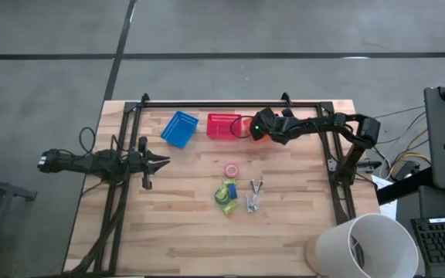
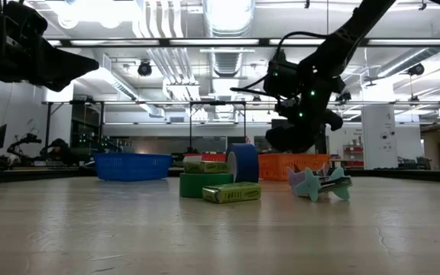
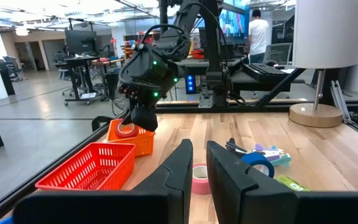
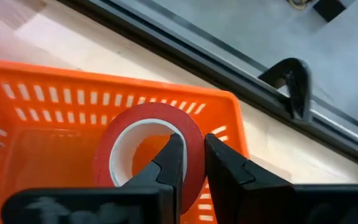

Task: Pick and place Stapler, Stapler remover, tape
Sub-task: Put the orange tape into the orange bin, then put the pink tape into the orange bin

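Observation:
My right gripper (image 1: 257, 128) hangs over the orange basket (image 4: 36, 118) at the table's far edge, shut on a red tape roll (image 4: 148, 143). A pink roll (image 1: 231, 169), a blue roll (image 2: 243, 162) and a green roll (image 2: 205, 184) lie at mid-table. With them are yellow-green staplers (image 1: 228, 207) and pale stapler removers (image 1: 253, 193). My left gripper (image 1: 164, 162) waits level at the table's left, a narrow gap between its fingers and nothing in it. My right gripper pinches the red roll's wall (image 4: 192, 146), one finger (image 4: 169, 163) in the centre hole and the other (image 4: 224, 168) outside. The fingers slant down from the table's right side. The roll sits tilted inside the orange basket's rim; whether it touches the floor is hidden.
A red basket (image 1: 222, 126) and a blue basket (image 1: 180, 128) stand to the left of the orange one along the far edge. A black frame rail (image 1: 230, 103) runs behind them. A white lamp shade (image 1: 361, 245) stands at the near right corner. A person (image 3: 258, 34) stands beyond the table.

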